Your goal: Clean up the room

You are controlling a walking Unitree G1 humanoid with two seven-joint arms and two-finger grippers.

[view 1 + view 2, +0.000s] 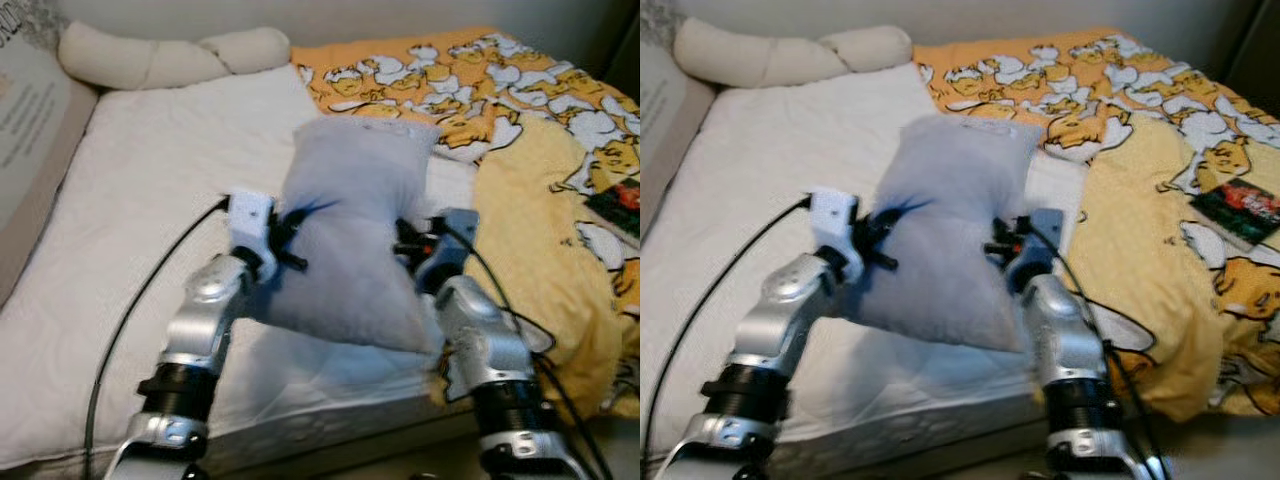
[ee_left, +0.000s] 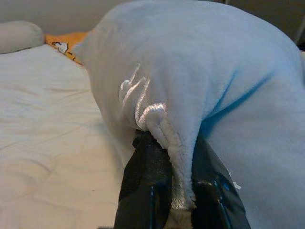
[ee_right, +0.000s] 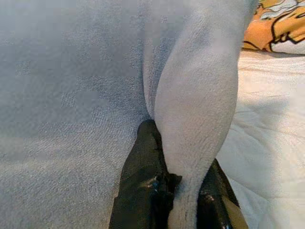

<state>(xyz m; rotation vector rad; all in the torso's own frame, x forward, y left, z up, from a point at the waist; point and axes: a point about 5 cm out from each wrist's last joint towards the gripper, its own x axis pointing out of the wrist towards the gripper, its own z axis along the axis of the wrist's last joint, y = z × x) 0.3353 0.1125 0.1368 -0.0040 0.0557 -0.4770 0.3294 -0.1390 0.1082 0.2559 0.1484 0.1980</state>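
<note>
A pale grey-blue fleece pillow [image 1: 350, 225] hangs above the white mattress [image 1: 150, 220], held between both arms. My left gripper [image 1: 290, 240] is shut on a pinched fold at the pillow's left edge; the left wrist view has its black fingers [image 2: 145, 186] clamping the fleece [image 2: 190, 71]. On the pillow's right edge my right gripper [image 1: 408, 245] is shut the same way, and the right wrist view shows its fingers [image 3: 143, 191] squeezing a ridge of fabric [image 3: 195, 124].
A yellow-orange duck-print blanket [image 1: 520, 110] covers the bed's right side and drapes over the front edge. A cream bolster [image 1: 160, 55] lies at the head against the wall. A large printed cushion [image 1: 25, 120] leans at the far left. A small dark packet [image 1: 1238, 208] rests on the blanket.
</note>
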